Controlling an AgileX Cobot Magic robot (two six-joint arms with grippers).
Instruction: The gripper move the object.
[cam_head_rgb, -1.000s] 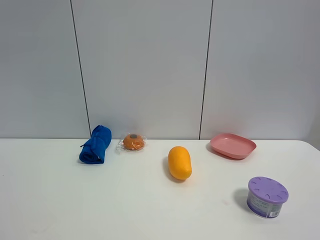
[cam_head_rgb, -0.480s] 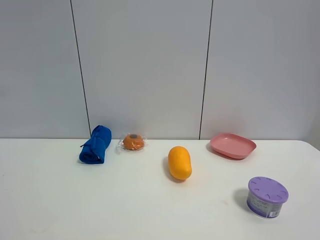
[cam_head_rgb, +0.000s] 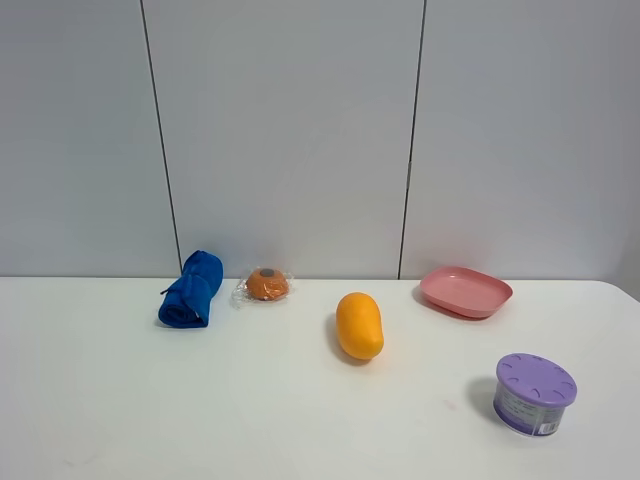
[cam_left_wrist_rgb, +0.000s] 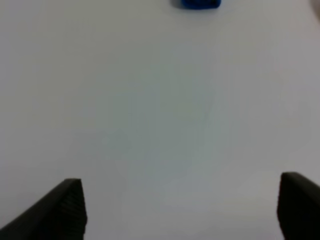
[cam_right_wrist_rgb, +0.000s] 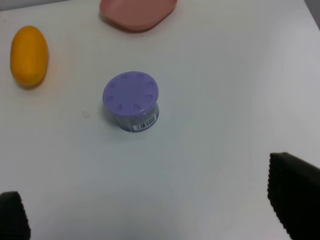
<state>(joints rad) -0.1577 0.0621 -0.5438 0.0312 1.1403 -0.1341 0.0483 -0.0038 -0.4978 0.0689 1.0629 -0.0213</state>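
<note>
Purple comes first: the little purple tub (cam_head_rgb: 535, 394) with its round lid sits nearest the front of the white table (cam_head_rgb: 200, 410), on the right side. In the right wrist view the right gripper (cam_right_wrist_rgb: 160, 212) has its two dark fingers (cam_right_wrist_rgb: 295, 192) far apart, holding nothing, and the tub (cam_right_wrist_rgb: 131, 101) stands on the table out in front of them, well clear of both.

The task does not say which thing to move. My guess is the tub, because it lies on the right arm's side and straight ahead of those wide fingers. It is round, so it has no long side to line up with.

A bit farther back lies the orange mango (cam_head_rgb: 359, 325), near the middle, with its long way pointing front to back.

Farther still, close to the wall, are the pink dish (cam_head_rgb: 466, 291) on the right, the wrapped orange snack (cam_head_rgb: 266, 285), and the blue rolled cloth (cam_head_rgb: 191, 290) on the left.

The left gripper (cam_left_wrist_rgb: 180, 212) is also spread wide and empty over bare table. The blue cloth (cam_left_wrist_rgb: 200, 4) is far ahead of it.
</note>
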